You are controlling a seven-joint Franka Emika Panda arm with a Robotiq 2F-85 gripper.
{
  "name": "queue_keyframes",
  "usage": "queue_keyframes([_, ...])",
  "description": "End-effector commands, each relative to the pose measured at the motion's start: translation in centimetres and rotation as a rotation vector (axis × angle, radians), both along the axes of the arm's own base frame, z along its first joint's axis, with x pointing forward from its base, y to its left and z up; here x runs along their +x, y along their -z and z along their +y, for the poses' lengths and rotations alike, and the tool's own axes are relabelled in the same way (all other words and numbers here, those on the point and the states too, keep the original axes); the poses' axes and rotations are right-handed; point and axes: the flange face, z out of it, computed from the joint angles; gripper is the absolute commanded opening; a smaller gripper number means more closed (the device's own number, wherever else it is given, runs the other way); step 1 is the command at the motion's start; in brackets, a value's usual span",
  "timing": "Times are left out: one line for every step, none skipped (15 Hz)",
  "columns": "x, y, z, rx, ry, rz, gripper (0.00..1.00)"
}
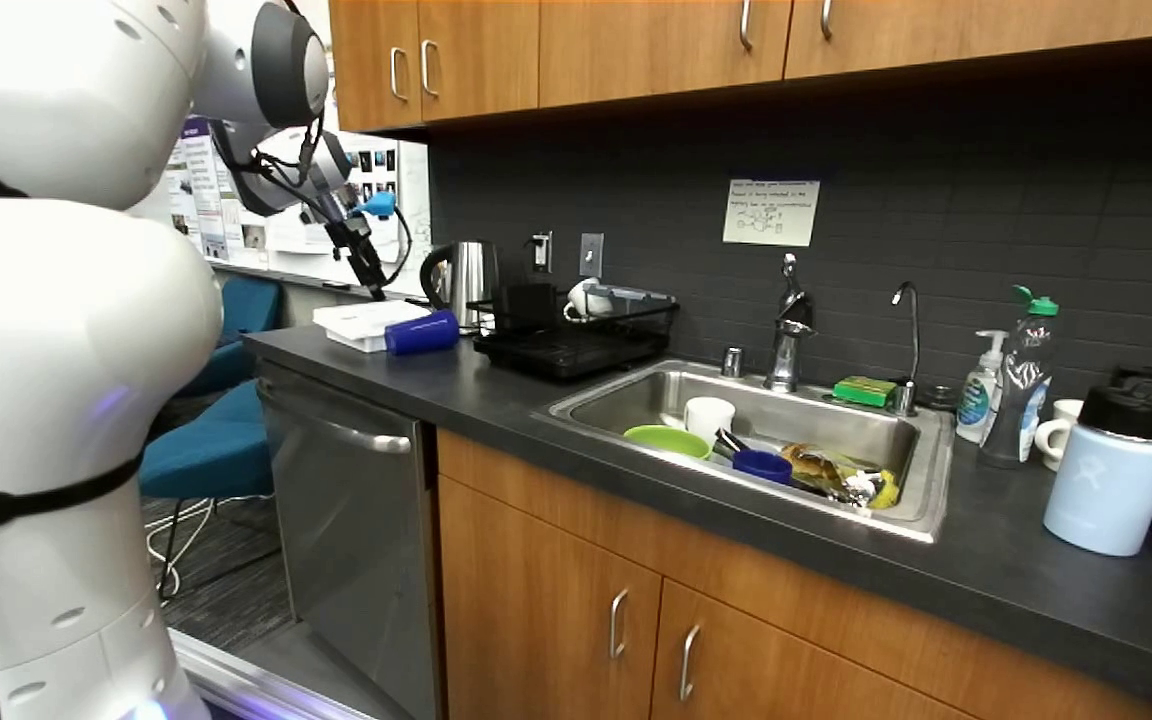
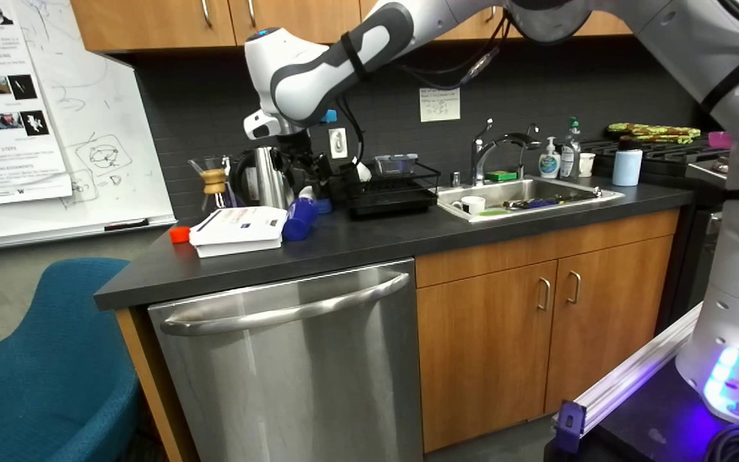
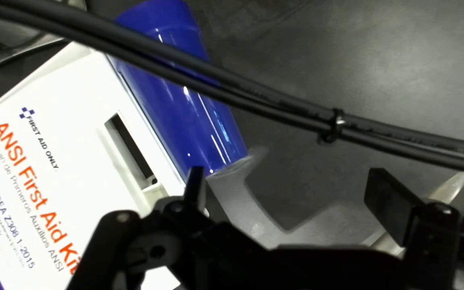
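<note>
My gripper [image 3: 290, 189] is open in the wrist view, with only dark countertop showing between its fingers. A shiny blue cylinder [image 3: 191, 125] lies on its side, its lower end close to the left finger; whether they touch cannot be told. A white first aid kit box [image 3: 75, 121] lies flat along the cylinder. In both exterior views the gripper [image 1: 376, 290] [image 2: 310, 172] hangs over the counter near the kettle. The blue cylinder [image 1: 423, 333] [image 2: 300, 218] and the white box [image 1: 356, 325] [image 2: 239, 226] lie side by side below or near it.
A steel kettle [image 1: 476, 285] and a black dish rack [image 1: 566, 350] stand close to the gripper. A red lid [image 2: 179, 234] lies beside the box. The sink [image 1: 586, 405] holds dishes. Upper cabinets [image 1: 656, 50] hang above. A cable [image 3: 264, 96] crosses the wrist view.
</note>
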Motion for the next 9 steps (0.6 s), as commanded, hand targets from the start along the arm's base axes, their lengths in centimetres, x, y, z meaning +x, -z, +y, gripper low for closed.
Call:
queue_keyframes([2.1, -0.4, -0.5, 0.007, -0.061, -0.039, 1.0])
queue_keyframes([2.6, -0.3, -0.7, 0.003, -0.098, -0.041, 1.0])
queue_keyframes([3.1, 0.0, -0.9, -0.004, -0.135, -0.044, 1.0])
queue_keyframes([3.5, 0.2, -1.0, -0.006, -0.166, -0.041, 1.0])
queue_keyframes([3.8, 0.4, -1.0, -0.007, -0.205, -0.036, 1.0])
queue_keyframes([4.1, 0.7, -1.1, -0.006, -0.251, -0.026, 1.0])
queue_keyframes([4.3, 1.1, -1.0, -0.011, -0.293, -0.015, 1.0])
queue_keyframes([4.5, 1.4, -1.0, -0.013, -0.335, -0.002, 1.0])
queue_keyframes([4.6, 1.7, -0.9, -0.014, -0.375, 0.009, 1.0])
